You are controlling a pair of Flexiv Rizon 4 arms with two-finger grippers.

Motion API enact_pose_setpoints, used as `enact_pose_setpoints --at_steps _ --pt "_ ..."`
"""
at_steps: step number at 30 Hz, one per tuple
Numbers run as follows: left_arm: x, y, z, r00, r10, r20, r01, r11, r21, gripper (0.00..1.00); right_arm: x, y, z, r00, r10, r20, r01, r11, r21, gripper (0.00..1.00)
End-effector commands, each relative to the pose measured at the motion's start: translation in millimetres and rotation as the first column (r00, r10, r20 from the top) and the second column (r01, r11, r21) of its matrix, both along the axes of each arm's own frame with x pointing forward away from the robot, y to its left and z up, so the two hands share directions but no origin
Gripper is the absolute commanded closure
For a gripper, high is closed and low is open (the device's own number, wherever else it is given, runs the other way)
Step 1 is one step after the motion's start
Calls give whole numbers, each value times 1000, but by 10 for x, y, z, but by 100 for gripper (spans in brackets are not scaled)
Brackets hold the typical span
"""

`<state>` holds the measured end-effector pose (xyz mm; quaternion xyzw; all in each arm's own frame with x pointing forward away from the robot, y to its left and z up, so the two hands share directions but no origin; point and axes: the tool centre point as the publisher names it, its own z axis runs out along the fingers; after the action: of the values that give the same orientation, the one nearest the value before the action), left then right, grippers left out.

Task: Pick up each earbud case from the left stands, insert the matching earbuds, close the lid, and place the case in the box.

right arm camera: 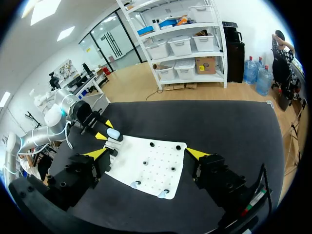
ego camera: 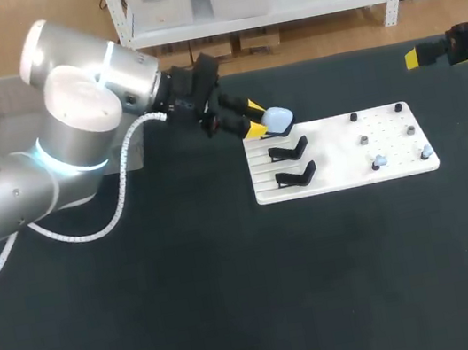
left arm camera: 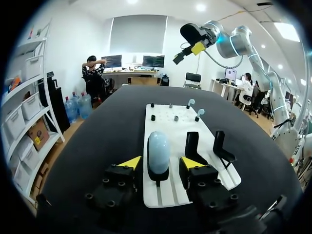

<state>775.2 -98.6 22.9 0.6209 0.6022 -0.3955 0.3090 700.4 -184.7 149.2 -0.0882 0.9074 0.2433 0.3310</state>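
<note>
Left gripper (left arm camera: 161,163) hangs spread either side of the pale blue earbud case (left arm camera: 158,151), not touching it; the case sits upright on its black stand (left arm camera: 158,176) at the white board's (left arm camera: 170,122) end, likely presented for a side pinch; right gripper (right arm camera: 147,153), also spread, hovers well apart.

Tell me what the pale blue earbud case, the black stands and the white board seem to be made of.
Earbud case: likely glossy plastic, a soft highlight runs along its rounded shell. Black stands: probably matte plastic, dull, no glints. White board: looks like smooth plastic or painted sheet, flat, evenly white.
</note>
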Motion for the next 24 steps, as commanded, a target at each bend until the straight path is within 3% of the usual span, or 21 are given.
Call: enact_pose_setpoints --at_steps 1,6,24 --pt "-15 -19 -2 1000 6 8 -6 1000 -5 53 -2 -1 2 1000 0 0 0 1000 0 0" --pt "-17 -64 -19 1000 0 6 0 1000 -13 49 -2 -1 2 1000 0 0 0 1000 0 0" --pt "2 -126 -52 1000 8 1 -8 1000 -18 53 -2 -1 2 1000 0 0 0 1000 0 0"
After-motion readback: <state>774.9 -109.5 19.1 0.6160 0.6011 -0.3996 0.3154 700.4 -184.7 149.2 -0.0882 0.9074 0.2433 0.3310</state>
